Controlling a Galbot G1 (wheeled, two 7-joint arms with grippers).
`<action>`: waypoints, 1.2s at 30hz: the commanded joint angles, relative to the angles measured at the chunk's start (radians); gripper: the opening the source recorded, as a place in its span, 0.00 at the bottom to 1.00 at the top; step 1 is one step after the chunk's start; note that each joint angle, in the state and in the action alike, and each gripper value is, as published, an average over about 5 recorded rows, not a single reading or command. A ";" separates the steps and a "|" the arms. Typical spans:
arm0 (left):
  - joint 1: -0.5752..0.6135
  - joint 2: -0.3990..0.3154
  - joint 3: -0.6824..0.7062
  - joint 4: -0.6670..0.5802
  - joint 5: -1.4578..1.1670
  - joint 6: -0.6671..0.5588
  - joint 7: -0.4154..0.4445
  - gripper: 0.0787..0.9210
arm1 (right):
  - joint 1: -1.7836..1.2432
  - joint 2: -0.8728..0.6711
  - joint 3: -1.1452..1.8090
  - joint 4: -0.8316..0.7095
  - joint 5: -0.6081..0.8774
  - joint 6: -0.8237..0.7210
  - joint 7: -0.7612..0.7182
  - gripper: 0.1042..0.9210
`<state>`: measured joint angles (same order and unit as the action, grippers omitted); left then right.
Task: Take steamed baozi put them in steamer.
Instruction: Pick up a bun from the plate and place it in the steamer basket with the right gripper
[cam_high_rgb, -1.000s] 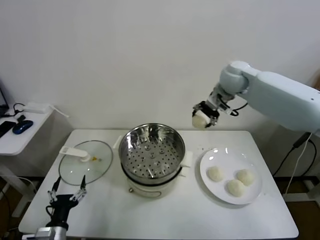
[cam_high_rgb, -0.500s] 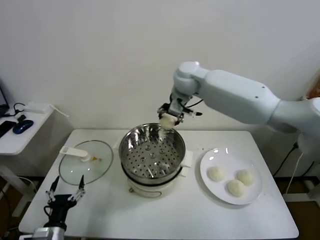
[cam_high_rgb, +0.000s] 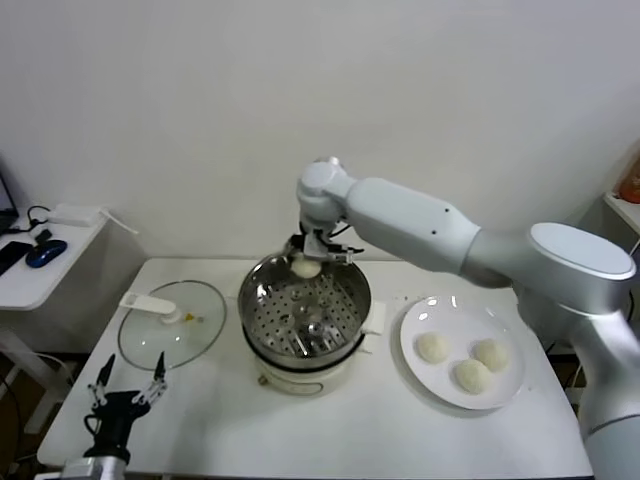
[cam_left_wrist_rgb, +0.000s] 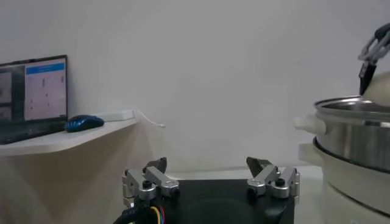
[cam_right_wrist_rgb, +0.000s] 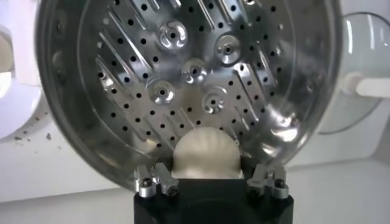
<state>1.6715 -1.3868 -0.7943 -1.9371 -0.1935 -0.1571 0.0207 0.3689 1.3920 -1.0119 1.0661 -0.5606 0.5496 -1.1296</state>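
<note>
My right gripper (cam_high_rgb: 306, 262) hangs over the far rim of the steamer (cam_high_rgb: 304, 300), shut on one off-white baozi (cam_right_wrist_rgb: 205, 153). In the right wrist view that bun sits between the jaws just above the perforated tray (cam_right_wrist_rgb: 189, 79). Three more baozi (cam_high_rgb: 431, 347) (cam_high_rgb: 490, 353) (cam_high_rgb: 470, 375) lie on the white plate (cam_high_rgb: 420, 315) to the right of the steamer. My left gripper (cam_high_rgb: 128, 390) is parked low at the table's front left corner, open and holding nothing. The left wrist view shows its spread fingers (cam_left_wrist_rgb: 152, 173) and the steamer's side (cam_left_wrist_rgb: 356, 131).
A glass lid (cam_high_rgb: 170, 325) with a white handle lies flat to the left of the steamer. A small side table at far left carries a blue mouse (cam_high_rgb: 45, 252) and cables. The white table's front strip (cam_high_rgb: 330, 430) is bare.
My right arm has swung left from beside the plate to over the steamer's back rim, carrying the baozi lower. The left arm stayed put.
</note>
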 joint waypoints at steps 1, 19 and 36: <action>0.000 0.001 -0.001 0.004 -0.005 0.002 -0.004 0.88 | -0.067 0.040 0.020 -0.028 -0.114 0.047 0.007 0.74; 0.011 -0.009 0.001 0.006 -0.001 -0.004 -0.004 0.88 | -0.113 0.072 0.064 -0.086 -0.159 0.073 0.014 0.76; 0.028 -0.021 0.002 -0.007 0.000 0.002 -0.001 0.88 | 0.054 -0.038 0.013 0.055 0.133 0.063 -0.072 0.88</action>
<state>1.6922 -1.4056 -0.7927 -1.9366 -0.1938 -0.1583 0.0180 0.3212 1.4212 -0.9566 1.0319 -0.6155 0.6331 -1.1554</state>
